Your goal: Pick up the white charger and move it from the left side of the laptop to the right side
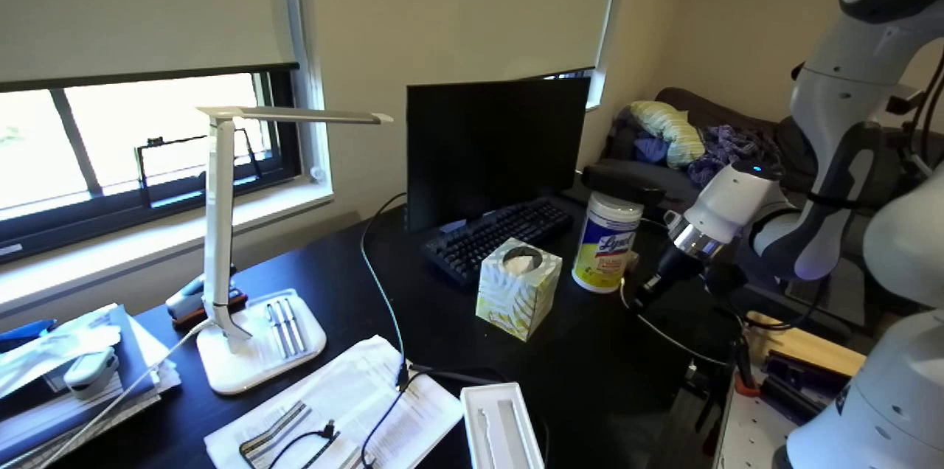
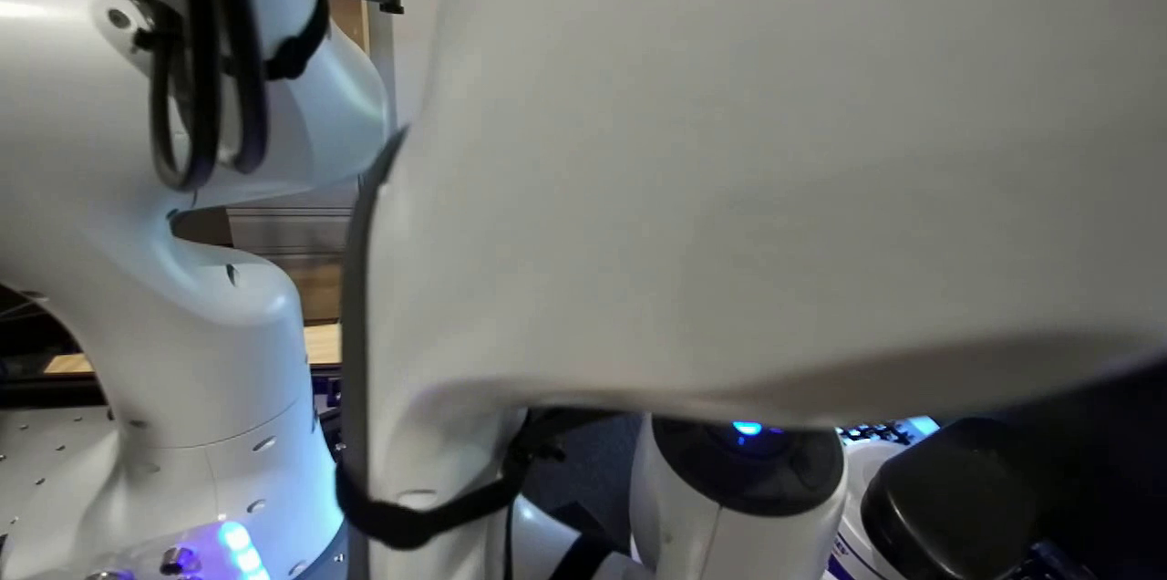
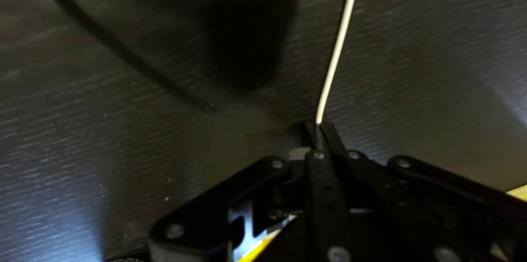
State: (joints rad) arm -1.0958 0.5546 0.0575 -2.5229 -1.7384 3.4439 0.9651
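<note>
Black two-fingered gripper [image 3: 318, 127] is clenched, grasping (by the look of it) the thin white cable [image 3: 337, 50], which runs straight into the seam btwn its tips; poss. just passing under them, hard to be sure. Small white charger block [image 1: 632, 262] is prob. the pale lump at the edge of the white-lidded, blue-and-yellow wipes tub [image 1: 606, 244]; part hidden, can't confirm. In an exterior view all that is R of the large black monitor [image 1: 498, 152] w/ dark screen + keyboard.

Main risk: hold is on cable, not block, so a lift could let the thin cord slip thru the tips, esp. if anything tugs. Block would prob. drag or swing & knock the tub or the patterned cardboard tissue box [image 1: 516, 288]. Long cable run could snag. Tips look low over the dark wood tabletop [image 3: 123, 171]; any dip = scrape.
</note>
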